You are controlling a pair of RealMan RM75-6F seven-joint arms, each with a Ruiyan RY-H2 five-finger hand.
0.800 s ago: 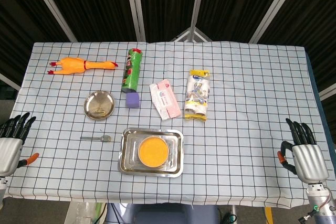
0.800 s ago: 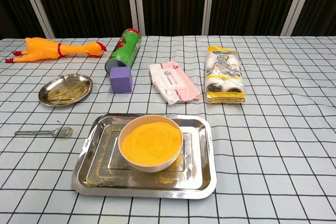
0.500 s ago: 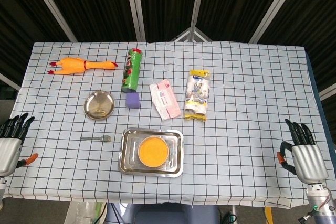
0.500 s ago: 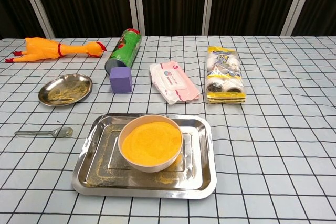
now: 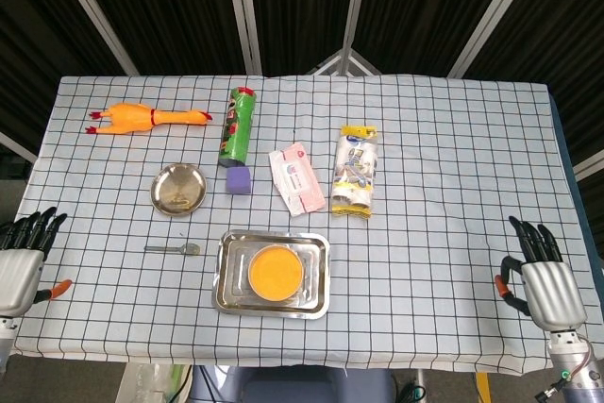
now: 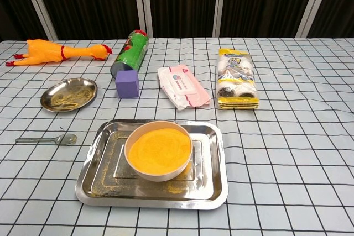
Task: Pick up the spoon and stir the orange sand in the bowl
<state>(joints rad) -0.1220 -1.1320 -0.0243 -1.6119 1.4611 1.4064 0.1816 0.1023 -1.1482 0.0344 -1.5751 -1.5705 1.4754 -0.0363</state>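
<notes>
Centrally, bowl [image 6: 159,151] of orange sand [image 6: 159,148] sits in tray [image 6: 213,186].

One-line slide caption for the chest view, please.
Spoon lies untouched left of the tray holding the bowl of orange sand.

The bowl [image 6: 159,150] sits in the tray [image 6: 213,183], the spoon [image 6: 47,139] apparently flat to its left.

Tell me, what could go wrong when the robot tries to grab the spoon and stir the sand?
The spoon lies flat on the cloth and looks thin, so the left hand might slide it instead of lifting it. The bowl looks nearly full of orange sand, so stirring could spill more into the tray, where grains already lie.
</notes>
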